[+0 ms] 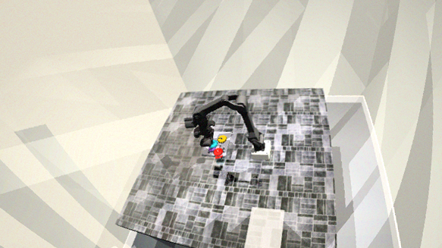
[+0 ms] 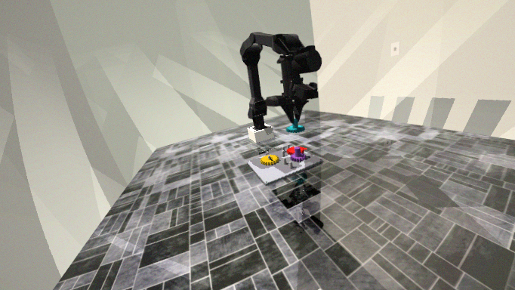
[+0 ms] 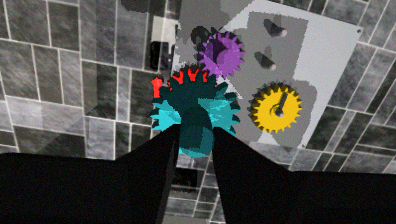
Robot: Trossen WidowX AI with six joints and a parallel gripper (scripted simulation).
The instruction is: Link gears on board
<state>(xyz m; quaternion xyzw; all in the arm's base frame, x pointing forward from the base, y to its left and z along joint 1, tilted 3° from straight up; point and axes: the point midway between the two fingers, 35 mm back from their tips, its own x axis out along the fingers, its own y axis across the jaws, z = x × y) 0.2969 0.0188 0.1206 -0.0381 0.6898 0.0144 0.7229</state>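
Note:
My gripper (image 2: pixel 295 120) (image 3: pixel 196 132) is shut on the handle of a cyan gear (image 2: pixel 295 129) (image 3: pixel 225 114) (image 1: pixel 213 144), which hangs level, well above the board. In the wrist view the cyan gear hides most of the red gear (image 1: pixel 218 152) (image 2: pixel 293 151) (image 3: pixel 193 74). A purple gear (image 2: pixel 298 155) (image 3: pixel 222 55) sits on the grey board (image 2: pixel 266 179) (image 3: pixel 330 35) beside the red gear. The yellow gear (image 1: pixel 223 138) (image 2: pixel 269 160) (image 3: pixel 276 108) with its black stripe is on the board's other side. Bare pegs (image 2: pixel 291 165) (image 3: pixel 282 33) stand between and beyond them.
The patterned table (image 1: pixel 196 193) (image 2: pixel 170 211) surrounds the board. The arm's white base (image 1: pixel 263 153) (image 2: pixel 260 134) stands beside the board. A red arrow (image 3: pixel 157 86) shows beside the red gear. Dark shadows of the arm fall on the table near the board.

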